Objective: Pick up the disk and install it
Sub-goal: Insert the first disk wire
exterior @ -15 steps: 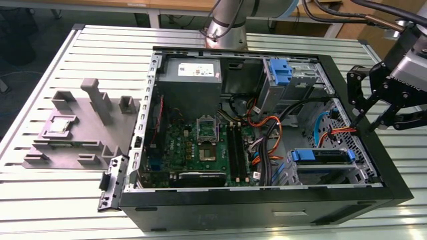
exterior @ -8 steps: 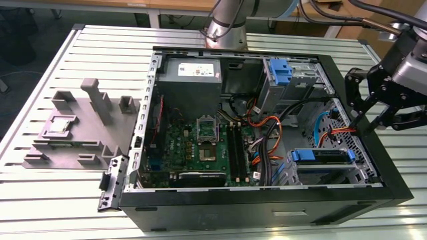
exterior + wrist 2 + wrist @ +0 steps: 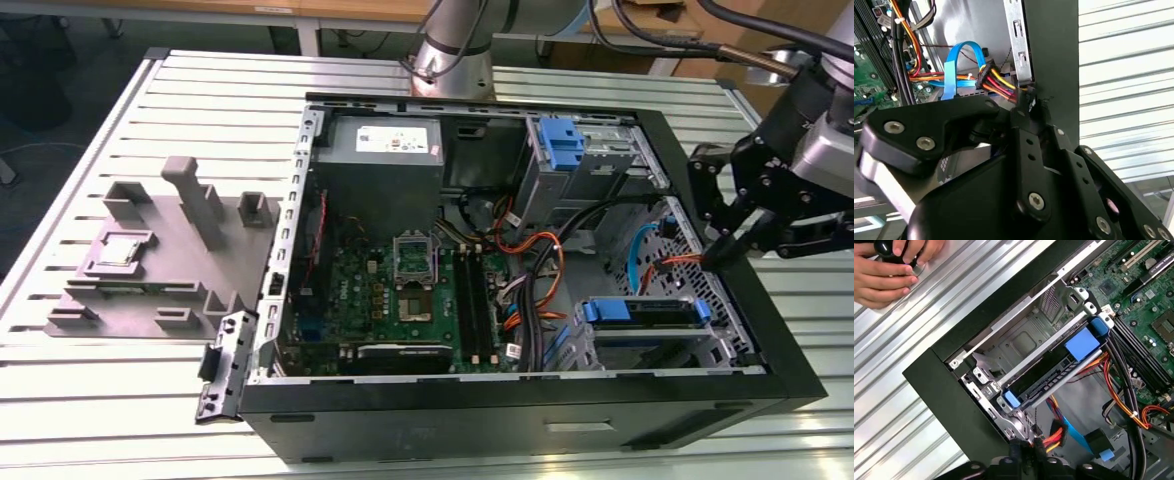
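Disk with blue rails sat in the drive cage of the open PC case, at the corner on the exterior view's right, by the orange and blue cables. Gripper hung over the case's side wall by the cable bundle; its fingers were nearly together. Grey fixture block lay on the slatted table. A person's hands rested on the table outside the case.

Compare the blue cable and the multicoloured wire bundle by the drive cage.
The blue cable is a flat, wide ribbon; the wire bundle is several thin round strands. The blue cable is one colour; the wire bundle mixes red, yellow and black. The blue cable arches in a loop; the wire bundle runs straighter. Both sit inside the case.
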`<state>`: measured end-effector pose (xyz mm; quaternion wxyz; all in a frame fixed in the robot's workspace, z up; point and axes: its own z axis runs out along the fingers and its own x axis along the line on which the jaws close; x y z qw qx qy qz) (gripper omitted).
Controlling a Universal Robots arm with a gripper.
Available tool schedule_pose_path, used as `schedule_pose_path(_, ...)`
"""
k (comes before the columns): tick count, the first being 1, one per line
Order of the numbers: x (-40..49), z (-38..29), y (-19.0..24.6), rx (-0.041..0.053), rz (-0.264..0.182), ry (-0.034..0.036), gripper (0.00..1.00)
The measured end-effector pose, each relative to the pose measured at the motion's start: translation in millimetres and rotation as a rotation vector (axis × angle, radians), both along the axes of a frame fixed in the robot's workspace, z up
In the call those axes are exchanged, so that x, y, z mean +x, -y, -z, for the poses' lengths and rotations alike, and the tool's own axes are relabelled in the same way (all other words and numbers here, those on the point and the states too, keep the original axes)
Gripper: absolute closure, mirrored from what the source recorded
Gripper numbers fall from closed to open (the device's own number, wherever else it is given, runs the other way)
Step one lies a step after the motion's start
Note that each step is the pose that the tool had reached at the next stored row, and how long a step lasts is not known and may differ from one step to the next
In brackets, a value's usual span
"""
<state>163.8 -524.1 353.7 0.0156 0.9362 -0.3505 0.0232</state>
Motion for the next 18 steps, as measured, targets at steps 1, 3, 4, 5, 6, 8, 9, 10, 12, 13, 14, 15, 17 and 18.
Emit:
schedule_pose_path(1, 0.0, 0.0, 0.0, 0.0001, 0.000, -0.0001, 0.82)
schedule_pose_path(3, 0.0, -0.8, 0.0, 0.0007, 0.000, -0.0001, 0.83)
schedule_pose_path(4, -0.1, -1.5, 0.0, 0.0006, 0.000, -0.0001, 0.83)
schedule_pose_path(5, -0.4, -2.3, 0.0, 0.0005, 0.000, -0.0001, 0.83)
schedule_pose_path(6, -0.9, -3.2, 0.0, 0.0004, 0.000, -0.0001, 0.83)
schedule_pose_path(8, -3.4, -3.5, -0.1, 0.0006, 0.000, 0.0000, 0.83)
schedule_pose_path(9, -6.5, -3.6, -0.1, 0.0005, 0.000, 0.0002, 0.83)
schedule_pose_path(10, -10.1, -3.6, 0.0, 0.0004, 0.000, 0.0004, 0.83)
schedule_pose_path(12, -15.1, -3.4, 0.0, 0.0002, 0.001, 0.0005, 0.83)
schedule_pose_path(13, -15.6, -2.9, 0.0, 0.0003, 0.008, 0.0006, 0.83)
schedule_pose_path(14, -15.6, -2.6, 0.0, 0.0000, 0.024, 0.0006, 0.83)
schedule_pose_path(15, -15.6, -2.3, 0.0, -0.0002, 0.042, 0.0006, 0.83)
schedule_pose_path(17, -15.6, -1.4, 0.0, -0.0002, 0.078, 0.0006, 0.83)
schedule_pose_path(18, -15.6, -0.9, 0.0, -0.0002, 0.097, 0.0005, 0.83)
